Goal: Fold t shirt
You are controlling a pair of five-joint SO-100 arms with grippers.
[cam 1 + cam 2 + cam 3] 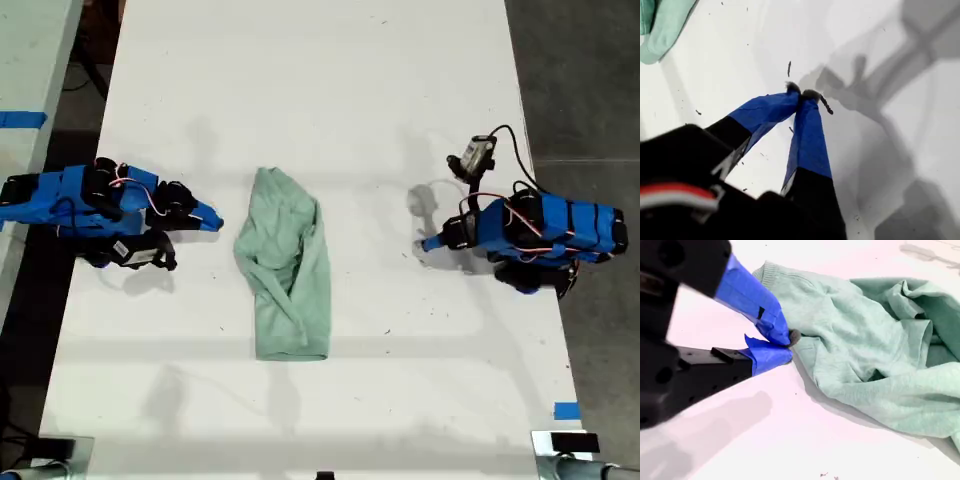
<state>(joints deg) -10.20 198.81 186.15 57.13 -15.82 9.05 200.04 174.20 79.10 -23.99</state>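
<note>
While bunched, t shirt (285,265) wrinkled, pale mint-green

The carrying surface is a long white table (330,90), matte, running the full height of the exterior view, with small dark specks scattered over it. Lying directly on it, near the middle, is the pale mint-green t shirt (286,265), a wrinkled, narrow cloth bundle laid lengthwise, its ribbed edge visible in the second wrist view. The rest of the tabletop around the garment shows only soft grey shadows. A short strip of blue tape (566,411) sits at the table's edge toward the exterior view's lower right. Dark grey floor (580,70) borders the table on the exterior view's right.
</note>
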